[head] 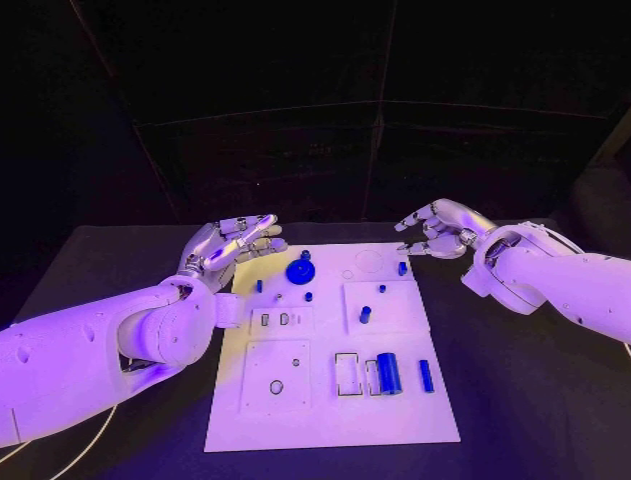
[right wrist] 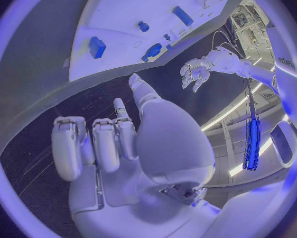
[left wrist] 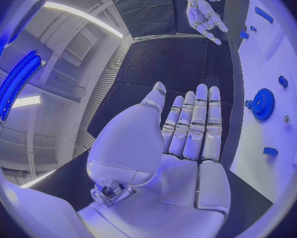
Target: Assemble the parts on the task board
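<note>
Several blue parts lie on the task board (head: 330, 425), none held. Nearest the robot: a fat blue cylinder (head: 387, 373) and a thin blue bar (head: 425, 375), both with long axes running near-to-far, beside an open rectangular slot. Mid-board: a short blue peg (head: 364, 315), standing upright. Farther on: a blue gear (head: 302, 269) at the board's far-left part, smaller blue pieces around it.

Left hand (head: 233, 245): hovers over the board's far-left corner, fingers extended and side by side, thumb apart, holding nothing. The gear lies just beside its fingertips, toward the board's centre; the left wrist view confirms the gear (left wrist: 261, 103) off to the side of the fingers (left wrist: 196, 122), not under them.

Right hand (head: 438, 230): beyond the board's far-right corner, fingers loosely curled, parted, nothing between them.

Judgement: the left hand is nearer the gear; the right is nearer the small blue piece (head: 400, 267) at far right. Which part goes first cannot be told.

Hard to make out: the shapes of the smallest pieces and the shallow recesses. The left forearm covers part of the board's left edge.
</note>
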Controlling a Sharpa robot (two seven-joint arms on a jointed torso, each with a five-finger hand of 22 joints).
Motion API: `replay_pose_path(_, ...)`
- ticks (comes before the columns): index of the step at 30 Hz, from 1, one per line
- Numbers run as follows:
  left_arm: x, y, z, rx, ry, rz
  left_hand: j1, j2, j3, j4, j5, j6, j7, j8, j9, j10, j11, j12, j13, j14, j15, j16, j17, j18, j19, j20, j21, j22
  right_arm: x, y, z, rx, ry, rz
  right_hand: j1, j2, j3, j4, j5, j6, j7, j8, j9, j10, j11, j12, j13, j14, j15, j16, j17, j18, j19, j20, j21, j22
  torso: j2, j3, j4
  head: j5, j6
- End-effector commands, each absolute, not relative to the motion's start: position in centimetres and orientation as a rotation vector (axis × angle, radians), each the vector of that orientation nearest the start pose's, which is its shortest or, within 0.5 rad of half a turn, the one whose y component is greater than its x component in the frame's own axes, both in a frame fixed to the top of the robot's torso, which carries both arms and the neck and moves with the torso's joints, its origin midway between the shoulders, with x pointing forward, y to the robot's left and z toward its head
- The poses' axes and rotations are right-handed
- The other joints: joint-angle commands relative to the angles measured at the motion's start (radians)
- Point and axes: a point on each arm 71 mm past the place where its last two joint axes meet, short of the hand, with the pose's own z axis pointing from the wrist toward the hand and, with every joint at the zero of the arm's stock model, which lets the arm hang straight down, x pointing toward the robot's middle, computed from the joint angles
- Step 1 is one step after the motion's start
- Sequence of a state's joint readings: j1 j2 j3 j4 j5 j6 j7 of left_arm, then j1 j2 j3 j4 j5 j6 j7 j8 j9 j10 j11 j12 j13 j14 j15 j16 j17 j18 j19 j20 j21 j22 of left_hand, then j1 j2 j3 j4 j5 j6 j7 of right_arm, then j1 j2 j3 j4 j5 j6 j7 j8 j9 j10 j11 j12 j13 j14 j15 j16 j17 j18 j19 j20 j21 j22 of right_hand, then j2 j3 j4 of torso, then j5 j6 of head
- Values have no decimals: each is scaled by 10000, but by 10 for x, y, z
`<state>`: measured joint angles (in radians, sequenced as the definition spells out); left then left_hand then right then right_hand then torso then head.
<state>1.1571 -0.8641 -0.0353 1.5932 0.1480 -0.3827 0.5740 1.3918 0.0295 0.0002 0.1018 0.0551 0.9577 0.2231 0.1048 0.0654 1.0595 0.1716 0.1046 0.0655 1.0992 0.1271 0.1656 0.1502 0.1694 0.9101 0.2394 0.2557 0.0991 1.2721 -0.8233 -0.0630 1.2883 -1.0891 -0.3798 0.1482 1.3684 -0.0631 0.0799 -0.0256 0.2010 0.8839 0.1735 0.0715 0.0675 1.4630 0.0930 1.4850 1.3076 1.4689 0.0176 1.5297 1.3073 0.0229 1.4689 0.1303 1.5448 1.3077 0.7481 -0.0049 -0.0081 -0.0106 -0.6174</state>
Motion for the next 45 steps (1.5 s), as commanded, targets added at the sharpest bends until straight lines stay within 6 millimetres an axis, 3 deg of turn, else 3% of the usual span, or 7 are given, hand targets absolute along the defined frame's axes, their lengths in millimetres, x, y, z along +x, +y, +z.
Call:
replay_pose_path(1,473,206,-183,-12171,12184,-16369,-62,40,-37,-7,8,-12,27,-35,-1,-17,-5,-29,-5,93,-9,-36,11,141,97,-1,-56,-12,537,-262,-162,1228,15823,8248,71,0,2,-56,-28,-87,10,-55,-3,519,-61,-35,1890,807,-32,45,1716,-28,377,-44,-37,1799,16,-19,38,-57,-28)
replay_pose_path(9,475,204,-184,-12174,12199,-16384,-62,40,-37,-7,8,-12,27,-35,-1,-17,-5,-29,-5,93,-9,-36,11,141,97,-1,-56,-12,544,-267,-174,1274,16403,7972,113,64,6,-89,20,-65,26,-25,10,515,-49,-35,1890,809,-24,48,1723,-26,371,-38,-41,1790,9,-32,26,-44,-122)
replay_pose_path(16,476,205,-184,-12184,12208,-16367,-46,43,-36,-26,10,-4,12,-35,0,-3,-14,-31,-3,100,-12,-47,16,142,105,-1,-61,-17,544,-269,-177,1147,16638,7859,109,104,-14,-102,47,6,39,21,28,524,-36,-16,1906,810,-12,49,1728,-26,372,-29,-42,1791,4,-46,42,-63,-125)
replay_pose_path(27,477,206,-185,-12197,12196,-16311,-46,43,-36,-26,10,-4,12,-35,0,-3,-14,-31,-3,100,-12,-47,16,142,105,-1,-61,-17,539,-268,-179,886,16856,7786,33,138,-81,-83,-4,60,48,52,37,535,-25,4,1921,812,-1,52,1737,-26,374,-18,-42,1792,-1,-35,2,-55,-162)
replay_pose_path(45,478,205,-185,-12203,12220,-16324,-46,43,-36,-26,10,-4,12,-35,0,-3,-14,-31,-3,100,-12,-47,16,142,105,-1,-61,-17,543,-271,-189,776,17211,7065,11,221,-118,-87,-108,122,43,86,46,558,-27,41,1949,819,2,63,1766,-40,419,-9,-22,1851,5,-35,36,-84,-196)
